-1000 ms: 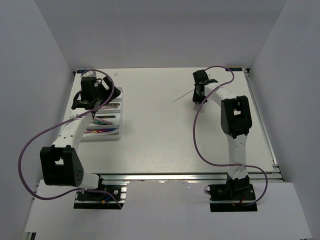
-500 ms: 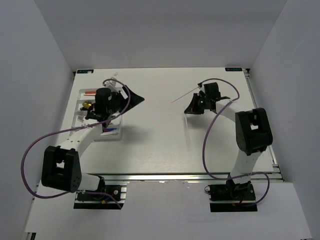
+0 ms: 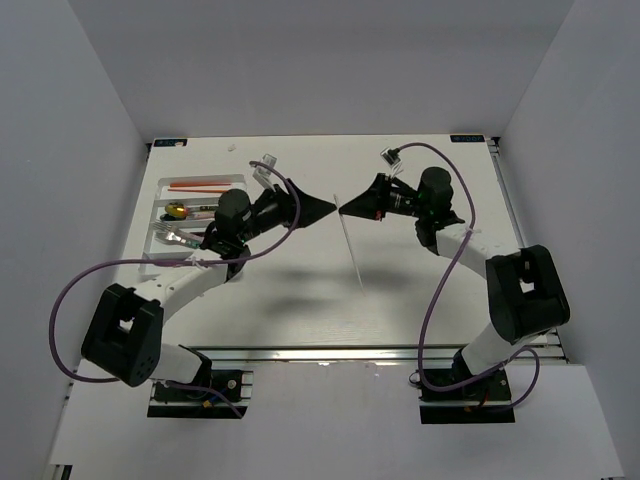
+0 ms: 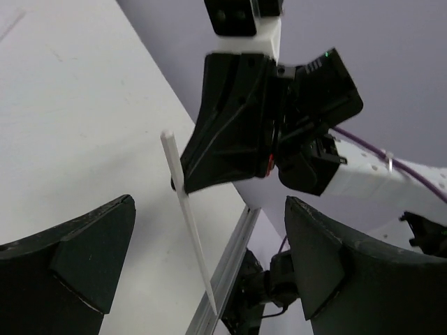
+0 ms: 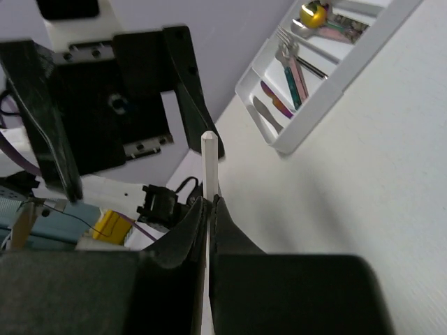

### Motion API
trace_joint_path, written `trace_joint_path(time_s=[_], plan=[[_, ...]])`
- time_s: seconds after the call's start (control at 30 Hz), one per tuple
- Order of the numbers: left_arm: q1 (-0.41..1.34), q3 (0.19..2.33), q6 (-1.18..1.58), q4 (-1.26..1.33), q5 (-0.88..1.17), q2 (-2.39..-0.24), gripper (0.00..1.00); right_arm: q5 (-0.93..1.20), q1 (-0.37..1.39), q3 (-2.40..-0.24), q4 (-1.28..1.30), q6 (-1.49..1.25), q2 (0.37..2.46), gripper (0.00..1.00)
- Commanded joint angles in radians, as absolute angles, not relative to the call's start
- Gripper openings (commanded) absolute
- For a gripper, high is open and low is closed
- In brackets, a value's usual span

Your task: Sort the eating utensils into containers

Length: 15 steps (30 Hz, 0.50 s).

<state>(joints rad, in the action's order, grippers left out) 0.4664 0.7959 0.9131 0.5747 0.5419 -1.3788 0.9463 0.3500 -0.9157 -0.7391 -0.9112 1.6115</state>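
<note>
Since both arms swung inward over the last second, the left gripper (image 3: 318, 207) has left the white rectangular plastic cutlery tray (image 3: 190, 197) and faces the right gripper (image 3: 352, 207) a little way right of it, tips nearly meeting. The right gripper's fingers pinch the thin white plastic stick (image 4: 190, 223), lifted off the table. The left's jaws gape wide, empty. I read this as a handover toward the tray.

White tray (image 5: 339, 91), red sticks (image 3: 195, 186), gold spoon bowl (image 5: 314, 12), white stick (image 5: 209, 157), pink and teal handles (image 5: 298, 80).
</note>
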Motion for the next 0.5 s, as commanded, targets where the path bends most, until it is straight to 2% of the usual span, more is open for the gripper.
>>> trace_joint_path(time_s=[0.0, 0.1, 0.4, 0.47], plan=[[0.517, 0.753, 0.894, 0.686, 0.578, -1.39, 0.96, 0.931, 0.35, -0.913, -0.926, -1.015, 1.554, 0.0], [0.525, 0.733, 0.873, 0.699, 0.54, -1.391, 0.96, 0.954, 0.368, -0.934, -0.962, -1.054, 1.559, 0.0], [0.564, 0.767, 0.908, 0.813, 0.606, -1.466, 0.92, 0.879, 0.397, -0.948, -0.959, -1.072, 1.543, 0.0], [0.577, 0.773, 0.916, 0.833, 0.609, -1.491, 0.85, 0.859, 0.402, -0.953, -0.959, -1.08, 1.539, 0.0]])
